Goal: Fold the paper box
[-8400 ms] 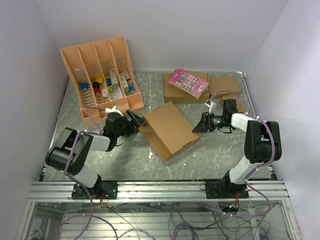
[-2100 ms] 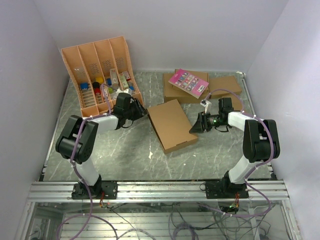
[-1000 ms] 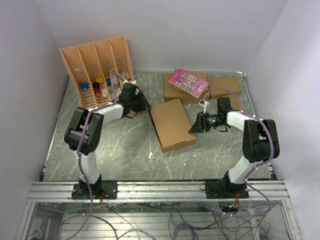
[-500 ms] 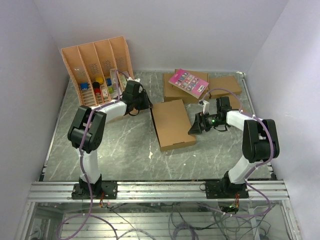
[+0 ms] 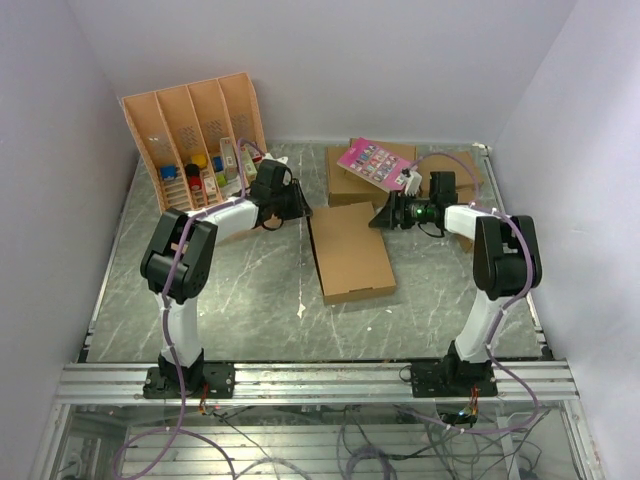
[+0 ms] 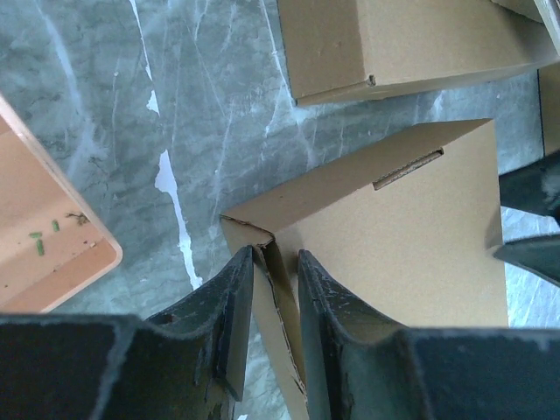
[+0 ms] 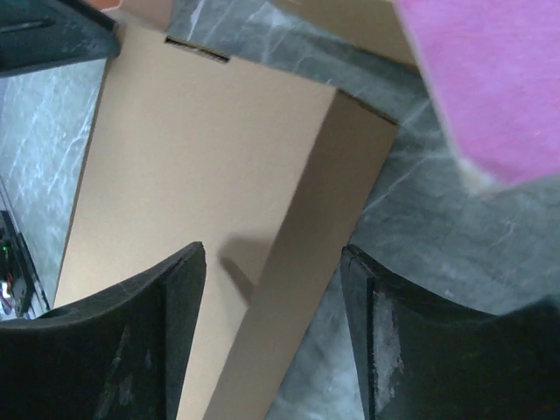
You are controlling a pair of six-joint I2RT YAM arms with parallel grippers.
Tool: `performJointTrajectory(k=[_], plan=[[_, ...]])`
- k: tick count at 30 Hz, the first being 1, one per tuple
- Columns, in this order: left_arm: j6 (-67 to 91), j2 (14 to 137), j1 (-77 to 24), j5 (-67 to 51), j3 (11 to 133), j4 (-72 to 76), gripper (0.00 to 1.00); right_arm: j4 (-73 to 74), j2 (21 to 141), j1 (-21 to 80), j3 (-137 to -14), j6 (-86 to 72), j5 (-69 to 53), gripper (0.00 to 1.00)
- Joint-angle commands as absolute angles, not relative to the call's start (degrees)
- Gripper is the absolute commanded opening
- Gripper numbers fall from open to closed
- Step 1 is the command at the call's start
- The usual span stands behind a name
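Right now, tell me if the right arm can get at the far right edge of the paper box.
Likely yes. The right gripper is open right at that edge of the paper box, with nothing between them. The pink card lies off to one side.

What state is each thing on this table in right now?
Box: lying flat, lid down but left side still open, one corner between the left fingers.
Left hand: part open at the box's corner.
Right hand: open, over the box's far edge.
Tray: leaning back, small items in its slots.
Pink card: lying on the small boxes.
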State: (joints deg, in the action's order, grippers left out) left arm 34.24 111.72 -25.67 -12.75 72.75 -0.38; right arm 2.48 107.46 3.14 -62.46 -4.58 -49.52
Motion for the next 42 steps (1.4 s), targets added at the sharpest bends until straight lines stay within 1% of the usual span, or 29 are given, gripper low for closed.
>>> performJointTrajectory(k=[1, 5, 8, 10, 13, 14, 17, 18, 20, 21, 23, 25, 27, 30, 32, 35, 38, 39, 41, 42], plan=[[33.25, 113.54, -26.46, -15.59, 74.20, -3.27, 0.36, -3.97, 111.64, 3.82, -64.28, -12.46, -49.24, 0.58], [34.62, 113.81, -26.77, -17.13, 73.90, -1.74, 0.34, -5.46, 111.65, 4.64, -62.69, -12.74, -50.14, 0.45], [34.98, 114.11, -28.07, -17.47, 75.52, -2.42, 0.31, -5.45, 110.84, 6.26, -61.71, -12.51, -50.62, 0.38], [35.05, 114.38, -29.10, -17.39, 77.25, -3.52, 0.26, -5.46, 110.13, 7.29, -61.17, -12.20, -50.17, 0.37], [34.96, 114.92, -30.62, -16.63, 79.60, -5.38, 0.24, -5.11, 109.58, 8.06, -60.95, -11.95, -49.79, 0.36], [35.05, 114.99, -30.86, -16.36, 80.11, -5.83, 0.22, -5.05, 109.51, 8.08, -60.91, -11.90, -49.77, 0.36], [34.84, 114.96, -30.98, -15.65, 80.52, -6.82, 0.22, -3.89, 109.67, 7.82, -61.22, -10.50, -49.84, 0.38], [34.81, 114.61, -30.98, -14.89, 80.40, -7.26, 0.23, -3.53, 109.55, 7.59, -61.36, -10.15, -49.90, 0.40], [34.79, 112.98, -30.51, -13.36, 79.04, -7.50, 0.31, -2.51, 108.99, 6.65, -61.96, -9.25, -50.08, 0.51], [34.85, 111.86, -30.04, -12.88, 78.05, -6.96, 0.39, -2.20, 108.35, 5.89, -62.17, -8.87, -50.28, 0.55], [34.97, 108.88, -28.86, -12.54, 75.72, -5.55, 0.48, -1.56, 106.71, 3.74, -62.37, -8.06, -50.66, 0.63], [34.70, 105.76, -27.84, -12.05, 73.85, -4.81, 0.57, -0.95, 104.76, 2.38, -62.24, -6.85, -51.40, 0.69], [33.97, 102.61, -27.05, -11.66, 72.61, -4.92, 0.62, 0.04, 102.97, 1.78, -62.02, -5.51, -52.47, 0.73], [33.07, 98.54, -26.76, -11.60, 69.90, -4.51, 0.63, 2.10, 100.34, 1.76, -61.21, -3.70, -53.90, 0.76], [33.32, 95.19, -26.81, -11.83, 65.70, -1.78, 0.63, 2.78, 98.26, 1.75, -59.56, -3.27, -54.26, 0.77], [34.99, 88.70, -26.81, -12.91, 56.48, 5.44, 0.64, 1.08, 96.85, 1.71, -54.44, -5.03, -55.47, 0.75], [38.44, 82.04, -26.81, -13.96, 45.67, 15.25, 0.65, -4.40, 97.35, 1.44, -49.55, -9.72, -56.63, 0.73], [39.80, 80.28, -26.81, -14.58, 42.30, 19.02, 0.68, -5.05, 97.91, 1.41, -49.02, -10.59, -56.48, 0.72], [43.45, 77.36, -26.73, -15.61, 35.08, 27.95, 0.80, -5.09, 99.36, 1.41, -49.06, -11.14, -56.42, 0.70], [45.69, 76.50, -26.53, -16.63, 31.83, 33.28, 0.83, -5.03, 99.95, 1.36, -49.09, -11.30, -56.15, 0.68]])
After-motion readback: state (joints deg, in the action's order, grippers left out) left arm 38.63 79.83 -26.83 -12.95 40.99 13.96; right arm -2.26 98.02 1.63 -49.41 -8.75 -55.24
